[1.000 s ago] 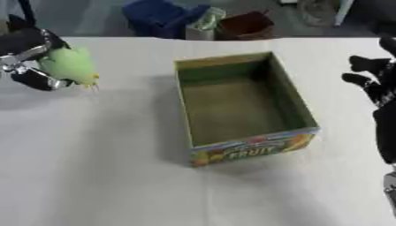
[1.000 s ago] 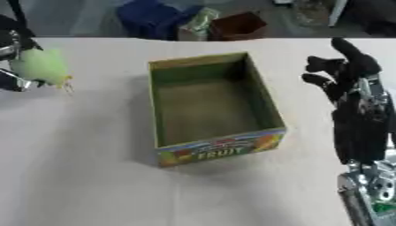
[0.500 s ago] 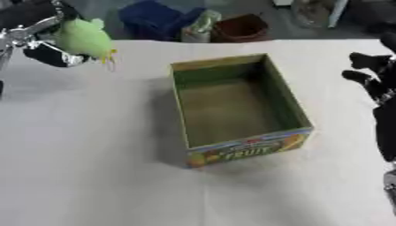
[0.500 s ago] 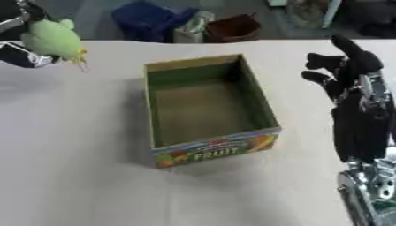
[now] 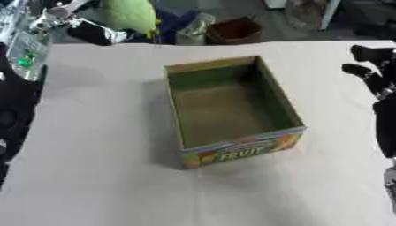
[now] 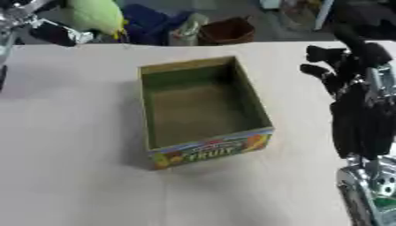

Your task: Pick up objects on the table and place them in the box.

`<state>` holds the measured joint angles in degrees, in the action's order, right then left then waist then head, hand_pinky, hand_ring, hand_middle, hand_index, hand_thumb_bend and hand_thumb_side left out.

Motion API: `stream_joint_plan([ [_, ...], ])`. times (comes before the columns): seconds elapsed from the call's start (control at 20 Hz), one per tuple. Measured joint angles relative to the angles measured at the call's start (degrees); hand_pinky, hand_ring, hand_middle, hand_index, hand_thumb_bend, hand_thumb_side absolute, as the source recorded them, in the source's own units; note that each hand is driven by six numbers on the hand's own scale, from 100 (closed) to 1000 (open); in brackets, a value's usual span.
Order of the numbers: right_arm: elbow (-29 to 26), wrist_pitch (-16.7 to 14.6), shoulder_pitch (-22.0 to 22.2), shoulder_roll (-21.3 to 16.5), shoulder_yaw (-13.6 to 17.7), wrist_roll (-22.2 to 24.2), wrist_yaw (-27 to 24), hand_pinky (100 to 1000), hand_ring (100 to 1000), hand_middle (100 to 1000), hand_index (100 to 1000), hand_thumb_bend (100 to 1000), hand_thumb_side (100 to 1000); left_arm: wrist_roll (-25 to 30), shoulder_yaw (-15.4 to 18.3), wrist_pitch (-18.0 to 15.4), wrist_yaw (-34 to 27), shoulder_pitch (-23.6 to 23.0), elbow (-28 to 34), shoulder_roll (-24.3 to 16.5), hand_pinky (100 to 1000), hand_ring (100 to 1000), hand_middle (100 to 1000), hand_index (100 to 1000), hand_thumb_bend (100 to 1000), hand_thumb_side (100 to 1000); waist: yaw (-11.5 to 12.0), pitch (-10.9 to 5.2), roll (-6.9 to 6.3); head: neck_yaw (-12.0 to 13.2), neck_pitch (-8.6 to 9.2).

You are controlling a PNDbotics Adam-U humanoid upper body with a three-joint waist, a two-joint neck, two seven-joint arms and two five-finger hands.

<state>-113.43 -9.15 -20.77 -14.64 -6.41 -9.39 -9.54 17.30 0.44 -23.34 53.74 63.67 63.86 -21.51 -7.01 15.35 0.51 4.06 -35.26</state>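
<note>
Lifted higher than half a second ago, the green pear-shaped fruit (image 5: 130, 15) now hangs well above the far left edge of the counter (image 5: 93, 132), up near the top of the view, where earlier it hung lower over the counter's far left corner. The left hand (image 5: 81, 24) has its fingers curled round the fruit and carries it clear of the surface, still to the left of the box (image 5: 228, 108) and beyond its far rim, not yet over the opening.

The box is an open cardboard fruit carton, printed "FRUIT" on its near wall, standing upright near the middle of the counter and turned slightly askew. Its inside looks bare, with all four rims unobstructed from above.

The right hand (image 6: 348, 66) stands at the right edge of the counter, fingers spread and pointing upward, holding nothing, apart from the box's right wall with a strip of bare cloth between them.

Wide bare surface lies to the left of the box and in front of it. Behind the far edge of the counter sit a blue bin (image 6: 151, 24) and a brown container (image 6: 226, 31) on the floor.
</note>
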Motion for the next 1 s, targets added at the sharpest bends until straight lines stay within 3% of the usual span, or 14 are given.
stream_joint_plan([
  [0.4, 0.0, -0.6, -1.6, 1.0, -0.8, 0.6, -1.3, 737, 819, 603, 900, 100, 993, -2.6, -0.6, 0.5, 0.9, -0.6, 0.2, 2.5, 420, 501, 469, 611, 100, 293, -1.6, 0.02, 0.29, 1.7, 0.01],
  [0.7, 0.0, -1.7, -2.9, 1.8, -1.7, 1.2, -2.7, 735, 814, 601, 897, 100, 987, -3.7, -2.4, -2.7, 0.2, -2.2, -1.1, 7.3, 427, 510, 472, 614, 100, 289, -3.3, 0.27, 0.38, 2.5, -0.44],
  [1.0, 0.0, -2.7, -3.2, 2.5, -1.7, 0.6, -3.8, 725, 797, 596, 883, 100, 973, -3.5, -2.6, -5.8, 0.2, -2.7, -2.4, 9.0, 426, 511, 472, 614, 100, 287, -4.2, 0.28, 0.55, 2.9, -0.51],
])
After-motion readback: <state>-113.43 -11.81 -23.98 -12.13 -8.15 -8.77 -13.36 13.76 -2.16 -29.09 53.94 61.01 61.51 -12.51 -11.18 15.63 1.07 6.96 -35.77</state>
